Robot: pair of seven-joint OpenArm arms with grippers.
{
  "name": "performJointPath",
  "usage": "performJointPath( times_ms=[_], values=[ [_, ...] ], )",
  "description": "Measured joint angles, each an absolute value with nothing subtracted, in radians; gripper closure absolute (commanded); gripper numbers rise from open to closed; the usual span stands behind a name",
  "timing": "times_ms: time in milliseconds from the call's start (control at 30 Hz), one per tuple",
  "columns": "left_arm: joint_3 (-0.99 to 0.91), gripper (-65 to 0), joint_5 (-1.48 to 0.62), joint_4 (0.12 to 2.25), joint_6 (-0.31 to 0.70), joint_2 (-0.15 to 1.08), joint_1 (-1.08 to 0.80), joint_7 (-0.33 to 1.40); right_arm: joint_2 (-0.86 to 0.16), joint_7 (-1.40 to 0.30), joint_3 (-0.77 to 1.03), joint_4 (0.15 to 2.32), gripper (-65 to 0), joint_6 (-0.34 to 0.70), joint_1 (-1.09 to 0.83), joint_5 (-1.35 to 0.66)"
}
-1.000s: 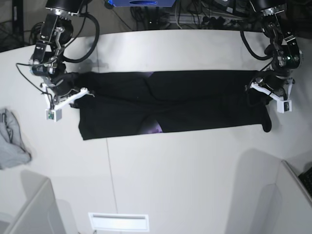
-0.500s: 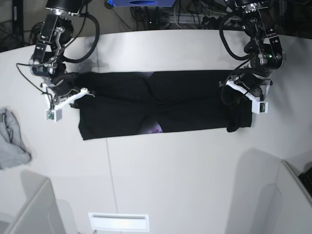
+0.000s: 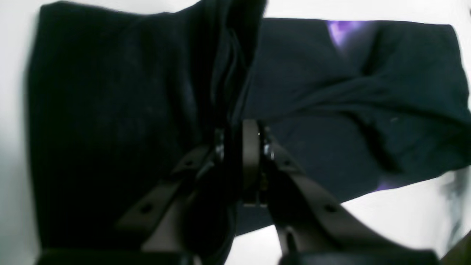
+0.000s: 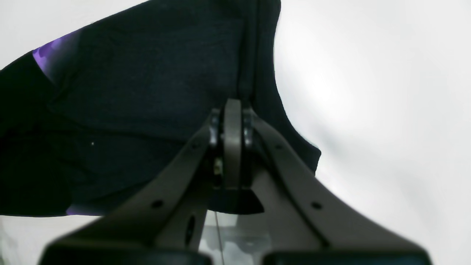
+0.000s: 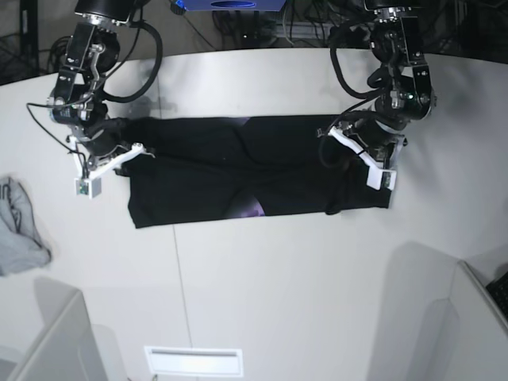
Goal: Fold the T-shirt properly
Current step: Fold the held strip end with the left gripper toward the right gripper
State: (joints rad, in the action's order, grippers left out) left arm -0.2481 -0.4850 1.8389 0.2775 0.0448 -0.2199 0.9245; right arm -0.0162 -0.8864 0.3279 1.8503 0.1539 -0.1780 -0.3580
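A black T-shirt [image 5: 238, 171] lies stretched out as a long band across the middle of a white desk [image 5: 262, 286], seen from above. A small patch of purple print shows at its lower edge near the middle, and another faint patch at its upper edge.

The left end effector [image 5: 349, 155] is at the shirt's end on the right side of the overhead view. Its jaws are closed tight on a bunch of black fabric, and that end of the shirt is lifted and folded back over the rest, with a doubled flap hanging down to the shirt's lower edge. In the left wrist view, the left end effector [image 3: 241, 136] pinches a thick, dark fold of cloth that rises upward from between the jaws, with the flat part of the shirt [image 3: 349, 110] spread beyond it.

The right end effector [image 5: 119, 143] is at the opposite end of the shirt, on the left side of the overhead view. In the right wrist view, the right end effector [image 4: 232, 114] has its jaws fully closed on the hemmed edge of the shirt [image 4: 147, 95], right at the corner where the fabric meets bare desk.

A crumpled light grey cloth [image 5: 20, 230] lies on the desk well apart from the shirt, near the left edge of the overhead view.
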Motion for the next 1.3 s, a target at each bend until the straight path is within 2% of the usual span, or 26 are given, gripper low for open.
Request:
performJointPath(
  times_ms=[200,333,633,1300],
  values=[
    [-0.165,0.0,-0.487,1.827,0.258,0.038,-0.189,0.923,-0.016,-0.886,0.328,1.85,0.0,0.154,-0.177,-0.358],
    [-0.093,0.0,-0.495,1.777,0.157,0.037,-0.163,0.92,-0.016,-0.886,0.328,1.85,0.0,0.154,-0.178,-0.358],
    [-0.005,0.0,-0.494,1.767,0.154,0.037,-0.136,0.913,-0.016,-0.886,0.328,1.85,0.0,0.154,-0.178,-0.358],
    [-0.003,0.0,-0.494,1.731,0.154,0.025,-0.128,0.912,-0.016,-0.886,0.328,1.85,0.0,0.154,-0.178,-0.358]
  ],
)
